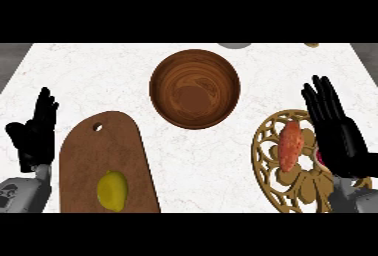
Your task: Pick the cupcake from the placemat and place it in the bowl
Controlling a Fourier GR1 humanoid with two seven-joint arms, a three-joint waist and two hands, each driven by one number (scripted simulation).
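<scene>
An orange-red sweet potato (289, 145) lies on a gold filigree placemat (275, 165) at the right of the white counter. A round wooden bowl (195, 89) stands at the middle back with nothing in it. My right hand (338, 135) is open with fingers straight, hovering over the placemat's right side just right of the sweet potato; it hides part of the mat and a small red bit. At the far left my left hand (37, 131) rests open, fingers pointing up.
A brown wooden cutting board (103, 160) with a handle hole lies at the front left, carrying a yellow lemon (112, 190). A grey object (234, 45) and a small tan one (313, 45) peek in at the counter's back edge.
</scene>
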